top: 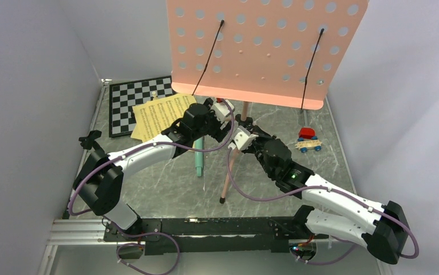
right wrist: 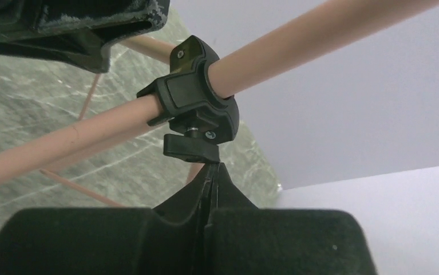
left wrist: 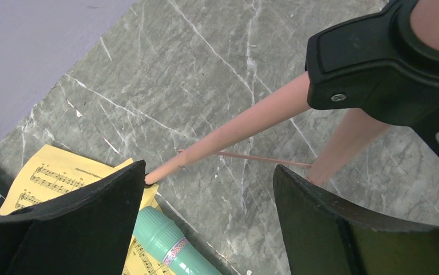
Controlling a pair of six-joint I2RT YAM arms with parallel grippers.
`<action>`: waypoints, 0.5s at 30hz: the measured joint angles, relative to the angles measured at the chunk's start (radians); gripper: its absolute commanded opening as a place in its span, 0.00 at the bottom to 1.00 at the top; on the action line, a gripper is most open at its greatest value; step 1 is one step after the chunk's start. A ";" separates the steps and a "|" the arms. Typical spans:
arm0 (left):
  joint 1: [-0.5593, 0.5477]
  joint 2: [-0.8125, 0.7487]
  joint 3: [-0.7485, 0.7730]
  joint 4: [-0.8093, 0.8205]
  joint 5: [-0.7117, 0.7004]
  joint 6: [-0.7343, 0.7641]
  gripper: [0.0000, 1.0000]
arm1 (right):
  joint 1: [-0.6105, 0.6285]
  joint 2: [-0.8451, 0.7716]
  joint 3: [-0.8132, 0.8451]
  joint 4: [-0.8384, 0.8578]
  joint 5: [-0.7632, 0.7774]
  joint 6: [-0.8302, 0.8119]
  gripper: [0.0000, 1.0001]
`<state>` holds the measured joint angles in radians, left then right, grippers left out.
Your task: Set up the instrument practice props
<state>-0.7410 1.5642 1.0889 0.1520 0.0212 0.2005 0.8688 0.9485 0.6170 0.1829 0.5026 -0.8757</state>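
Note:
The pink perforated music stand [top: 265, 48] stands at the back centre, its pole and thin tripod legs [top: 228, 172] reaching down between my arms. My left gripper [top: 224, 110] is open beside the pole. In the left wrist view [left wrist: 208, 172] a pink leg [left wrist: 234, 129] runs above its spread jaws, untouched. My right gripper [top: 241, 137] is shut, and its tips [right wrist: 210, 166] press under the lever of the black pole clamp [right wrist: 197, 106]. The yellow sheet-music pages [top: 159, 114] lie left of the stand. The mint-green tube [top: 198, 156] lies on their corner and also shows in the left wrist view [left wrist: 171, 246]. A small black stand [top: 89, 139] sits far left.
A black-and-white chessboard [top: 131, 103] lies at the back left, partly under the pages. A small red, blue and light wooden toy car sits at the right. Grey walls close in on both sides of the marble table [top: 165, 183].

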 measured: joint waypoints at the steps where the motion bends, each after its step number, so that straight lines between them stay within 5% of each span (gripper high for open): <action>1: 0.000 0.000 0.000 0.000 0.000 0.000 0.86 | -0.005 -0.005 0.000 -0.003 -0.012 0.026 0.00; 7: 0.000 0.004 0.000 -0.001 0.000 0.000 0.86 | -0.037 -0.102 -0.057 -0.002 -0.121 0.249 0.01; 10: 0.000 0.004 0.000 -0.001 0.000 0.000 0.86 | -0.056 -0.149 -0.073 -0.002 -0.162 0.357 0.35; 15: 0.000 0.004 0.000 -0.001 0.001 0.000 0.86 | -0.061 -0.200 -0.074 -0.003 -0.189 0.429 0.52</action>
<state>-0.7410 1.5684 1.0889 0.1513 0.0219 0.2008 0.8078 0.7486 0.5434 0.1799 0.3134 -0.4469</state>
